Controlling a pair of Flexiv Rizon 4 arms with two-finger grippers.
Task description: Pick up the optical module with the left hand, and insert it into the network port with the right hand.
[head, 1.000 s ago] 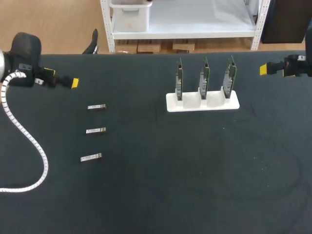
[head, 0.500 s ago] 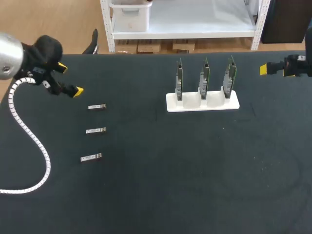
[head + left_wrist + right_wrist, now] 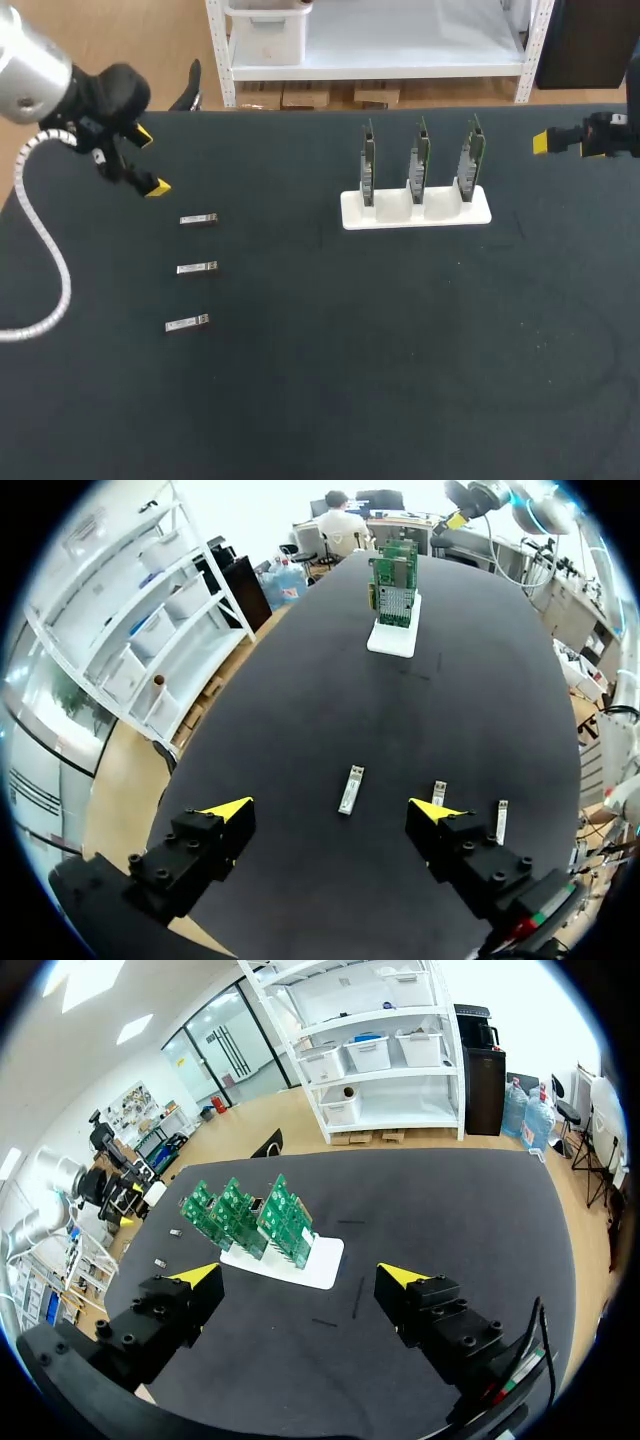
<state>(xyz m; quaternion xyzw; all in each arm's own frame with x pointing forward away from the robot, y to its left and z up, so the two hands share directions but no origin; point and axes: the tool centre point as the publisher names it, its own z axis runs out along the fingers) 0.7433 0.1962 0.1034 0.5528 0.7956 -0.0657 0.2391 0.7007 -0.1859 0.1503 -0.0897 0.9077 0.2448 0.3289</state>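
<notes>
Hovering over the far left corner of the black table (image 3: 350, 380), the left gripper (image 3: 150, 161) was found with its fingers spread wide and nothing between them. The far optical module (image 3: 199, 219), the middle optical module (image 3: 197, 267) and the near optical module (image 3: 187, 323) lay flat in a loose column, apart from one another and untouched. The far one lay just beside the gripper's nearer tip. In the left wrist view it lay on the table below the gap between the fingers. A white holder (image 3: 416, 210) stood right of centre toward the far side, carrying three upright green network cards (image 3: 420, 158) side by side. The right gripper (image 3: 298, 1276) was positioned at the far right edge, well apart from the holder, fingers likewise wide and empty. A white coiled cable (image 3: 40, 250) hung from the left arm.
</notes>
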